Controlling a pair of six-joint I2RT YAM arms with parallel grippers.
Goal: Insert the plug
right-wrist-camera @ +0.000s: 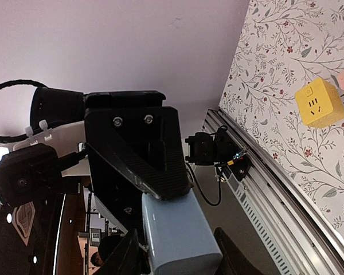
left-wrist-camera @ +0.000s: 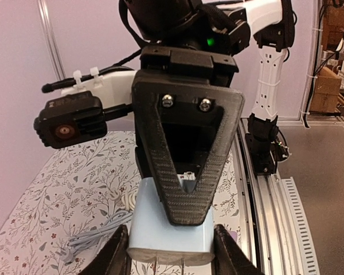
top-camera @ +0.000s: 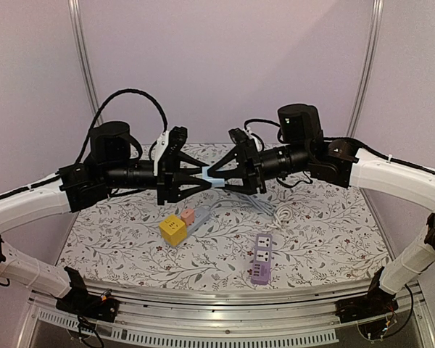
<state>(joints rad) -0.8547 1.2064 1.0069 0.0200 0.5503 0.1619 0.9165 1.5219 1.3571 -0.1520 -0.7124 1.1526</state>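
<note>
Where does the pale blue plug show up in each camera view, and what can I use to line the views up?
Top external: pale blue plug at picture centre, held in mid-air above the table.
Left wrist: bottom centre, filling the lower edge.
Right wrist: bottom centre, slightly tilted.
Shared landmark: the floral tablecloth, visible in all three.

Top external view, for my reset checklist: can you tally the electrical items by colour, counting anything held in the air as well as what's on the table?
Yellow cube socket: 1
Pink cube socket: 1
Purple power strip: 1
Pale blue plug, held in the air: 1
Grey-white cable bundle: 1
Pale grey-blue power strip: 1
Total: 6
</note>
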